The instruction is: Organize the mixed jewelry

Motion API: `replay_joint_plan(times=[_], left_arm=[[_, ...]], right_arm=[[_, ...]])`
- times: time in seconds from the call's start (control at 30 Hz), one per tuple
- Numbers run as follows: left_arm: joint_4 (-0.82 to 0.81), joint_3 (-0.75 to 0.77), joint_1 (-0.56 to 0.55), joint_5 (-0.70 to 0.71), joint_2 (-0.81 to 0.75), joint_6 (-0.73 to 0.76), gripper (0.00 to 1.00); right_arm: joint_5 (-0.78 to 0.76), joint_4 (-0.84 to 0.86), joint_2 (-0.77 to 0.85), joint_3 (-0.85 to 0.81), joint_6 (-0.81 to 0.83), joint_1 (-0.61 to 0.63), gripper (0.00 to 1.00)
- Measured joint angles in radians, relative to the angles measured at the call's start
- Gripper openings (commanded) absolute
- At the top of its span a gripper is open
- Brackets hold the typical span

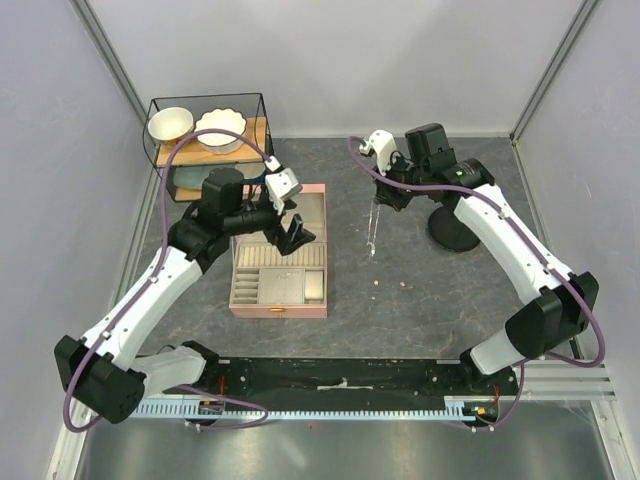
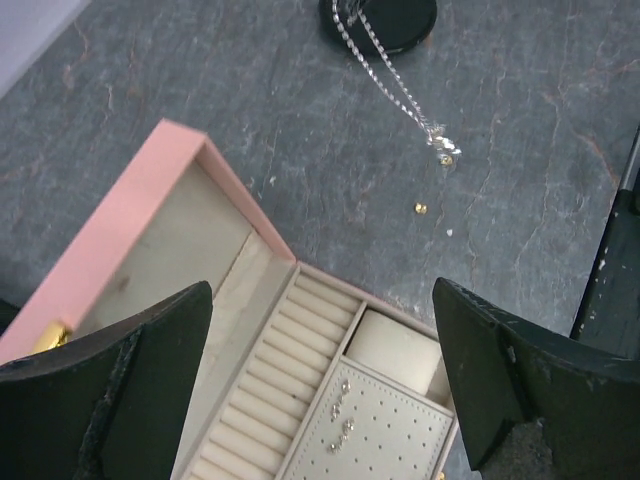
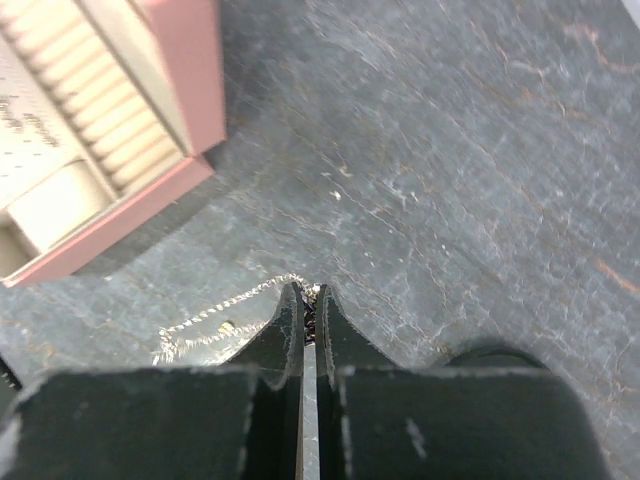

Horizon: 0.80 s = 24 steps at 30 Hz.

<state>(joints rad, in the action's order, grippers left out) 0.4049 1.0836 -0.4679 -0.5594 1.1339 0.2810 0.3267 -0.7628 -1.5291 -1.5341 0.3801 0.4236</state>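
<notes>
Fingers on my right gripper (image 3: 308,296) are pinched together on the chain (image 1: 373,225), which hangs below them, lifted for carrying, I judge. I cannot tell whether its low end touches the table (image 1: 430,310). Left gripper (image 1: 292,238) fingers stand wide apart, holding nothing, poised over the box (image 1: 278,311), probably ready for small pieces. Count, nearest first: three small loose pieces (image 1: 375,284) on the table; one open box; one chain; one black stand (image 1: 452,232); two bowls (image 1: 171,123) on one shelf (image 1: 255,130).
</notes>
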Motion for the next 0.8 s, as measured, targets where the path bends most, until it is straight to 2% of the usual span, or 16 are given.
replay_joint_plan(times=[0.37,0.6,0.8], left_arm=[[-0.127,0.067,-0.074,0.007,0.089,-0.031,0.99],[-0.207,0.069,-0.083,-0.003,0.126,-0.060,0.99],[-0.243,0.069,-0.101,-0.075,0.152,-0.061,0.99]], right_arm=[[0.048,-0.123,0.042,-0.153,0.030,0.124,0.00],[0.063,-0.160,0.042,-0.202,0.033,0.143,0.00],[0.080,-0.175,0.042,-0.235,0.032,0.154,0.00]])
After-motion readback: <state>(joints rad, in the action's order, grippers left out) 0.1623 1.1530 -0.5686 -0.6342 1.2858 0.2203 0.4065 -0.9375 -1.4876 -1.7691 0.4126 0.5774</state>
